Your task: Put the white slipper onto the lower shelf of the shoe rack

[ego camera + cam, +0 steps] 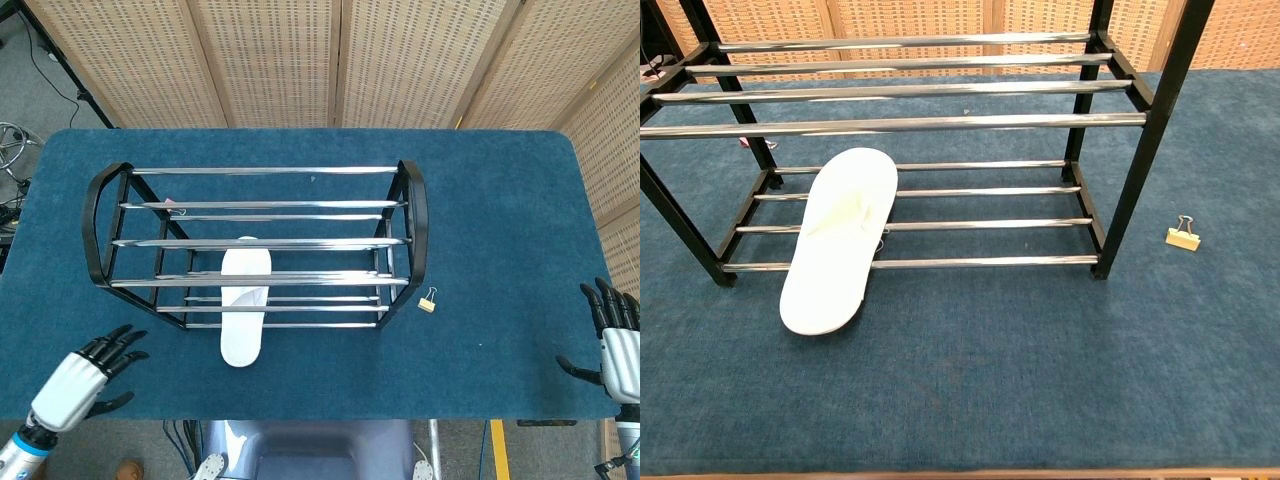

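The white slipper [245,305] [840,238] lies across the lower rails of the black and chrome shoe rack [258,243] [940,124], toe end under the upper shelf, heel end sticking out past the front rail onto the blue table. My left hand [82,371] hovers at the table's front left corner, well clear of the slipper, fingers spread and holding nothing. At the front right edge sits my right hand [618,343], open too. Neither hand shows in the chest view.
A small gold binder clip [428,301] [1183,236] lies on the blue table [500,220] just right of the rack. A tiny pink scrap [170,203] rests near the rack's back left. Woven screens stand behind the table.
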Controlling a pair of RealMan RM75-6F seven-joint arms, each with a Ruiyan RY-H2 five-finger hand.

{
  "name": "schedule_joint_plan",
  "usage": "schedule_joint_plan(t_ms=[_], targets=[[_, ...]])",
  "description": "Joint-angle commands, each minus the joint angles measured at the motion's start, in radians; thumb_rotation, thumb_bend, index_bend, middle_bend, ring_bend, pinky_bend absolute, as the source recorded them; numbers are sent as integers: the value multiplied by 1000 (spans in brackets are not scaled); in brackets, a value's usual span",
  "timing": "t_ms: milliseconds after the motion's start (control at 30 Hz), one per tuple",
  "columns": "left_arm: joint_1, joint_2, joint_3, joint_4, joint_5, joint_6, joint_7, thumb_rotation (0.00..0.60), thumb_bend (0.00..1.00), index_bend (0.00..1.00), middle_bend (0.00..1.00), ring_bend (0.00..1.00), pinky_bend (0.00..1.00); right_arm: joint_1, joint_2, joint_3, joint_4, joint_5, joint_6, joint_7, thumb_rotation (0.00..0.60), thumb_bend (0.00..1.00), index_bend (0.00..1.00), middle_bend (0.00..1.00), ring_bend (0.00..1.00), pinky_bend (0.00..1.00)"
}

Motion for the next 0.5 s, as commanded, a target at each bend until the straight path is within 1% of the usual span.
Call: schedule_joint_plan(t_ms=[33,100,167,267,333,500], targets=[[21,85,-54,-129,-97,-43,21,600,36,183,50,33,213,-1,4,-1,-4,-4,3,6,600,0,0,0,0,0],[14,139,-70,-230,-140,-93,58,600,24,50,1,0,105,-3,6,-2,-6,-7,6,8,600,0,0,0,0,0],[11,181,-96,-319,-185,-118,75,600,13,2,0,0,50,-5,7,-1,-6,-8,9,12,600,0,0,0,0,0],[18,213,-131,-392,-241,-132,87,600,7,0,0,0,8,-5,9,0,-6,-7,10,14,600,0,0,0,0,0],[23,230,-149,-424,-268,-142,77,600,7,0,0,0,0,-5,9,0,-6,-6,8,16,600,0,0,0,0,0],[34,250,-181,-441,-293,-157,69,600,6,0,0,0,0,-4,6,-3,-7,-11,7,9,600,0,0,0,0,0]])
